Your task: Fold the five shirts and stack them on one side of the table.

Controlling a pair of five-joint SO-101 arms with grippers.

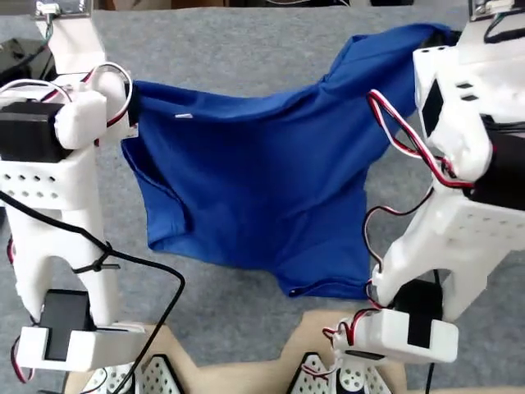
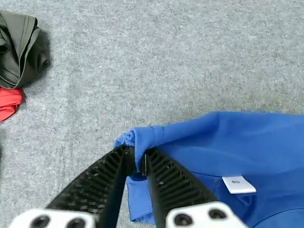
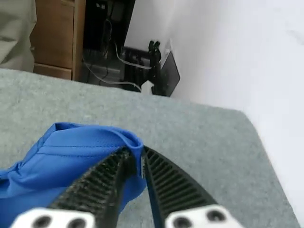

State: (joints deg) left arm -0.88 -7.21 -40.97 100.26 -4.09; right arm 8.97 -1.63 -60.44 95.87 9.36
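A blue shirt hangs stretched between the two arms above the grey table, its lower hem drooping toward the front. My left gripper is shut on one bunched corner of the blue shirt, near its white neck label. My right gripper is shut on the opposite corner of the blue shirt, held up at the table's far right. In the high view the left arm stands at the left and the right arm at the right.
A dark olive garment and a red one lie bunched on the grey cloth surface beyond the left gripper. Behind the table's far edge stand a wooden cabinet and cables against a white wall.
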